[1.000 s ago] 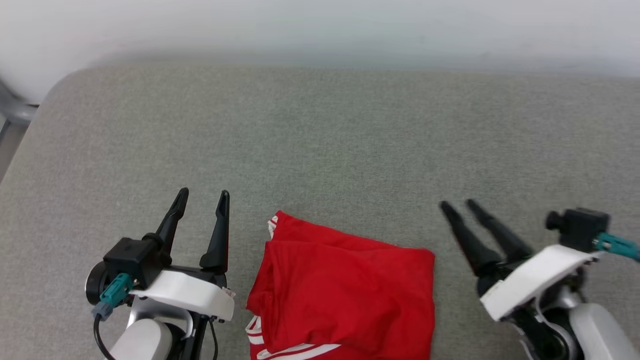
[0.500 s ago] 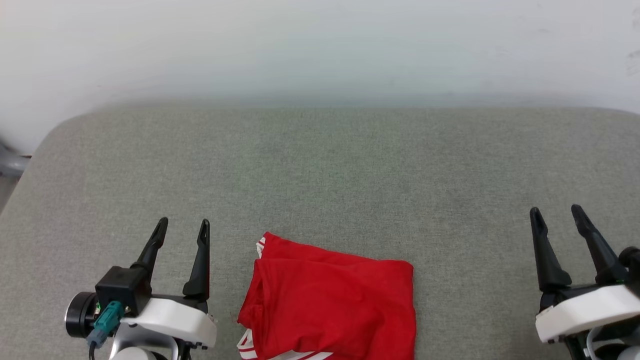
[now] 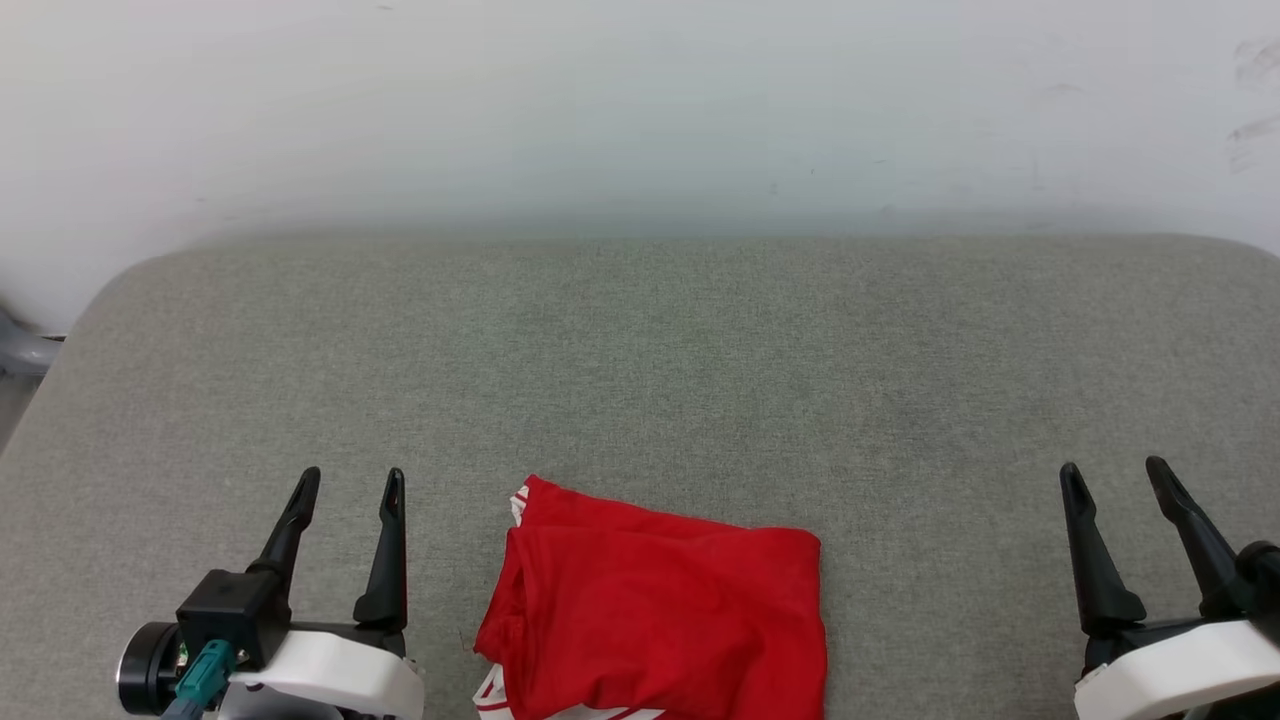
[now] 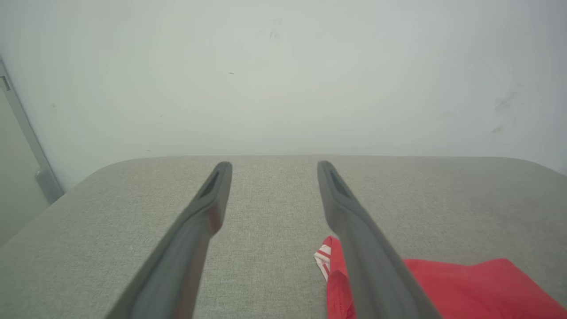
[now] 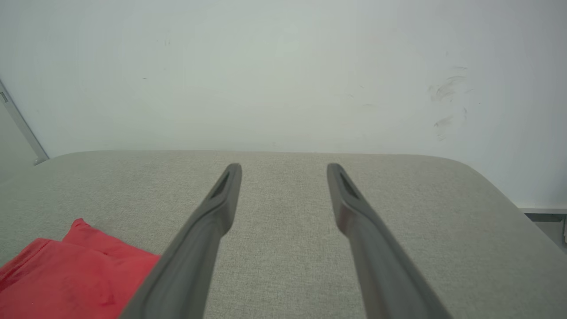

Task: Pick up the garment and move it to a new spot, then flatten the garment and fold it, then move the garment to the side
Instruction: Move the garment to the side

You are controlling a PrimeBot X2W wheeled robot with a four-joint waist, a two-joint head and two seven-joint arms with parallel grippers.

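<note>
The garment lies folded into a compact red rectangle at the near middle of the grey cushioned surface, with white striped trim peeking out at its left corners. My left gripper stands open just left of it, apart from the cloth, nothing between its fingers. Far to the right, my right gripper is open and empty too. In the left wrist view the garment sits low right beside the gripper. The right wrist view has the garment low left of that gripper.
A pale wall rises right behind the surface's far edge. The surface's rounded left corner drops off beside a grey metal frame. Its right corner ends near the wall's base.
The camera has tilted up, so the whole picture slid down. Both grippers drew back toward me, the right one swinging from beside the garment far out to the right.
</note>
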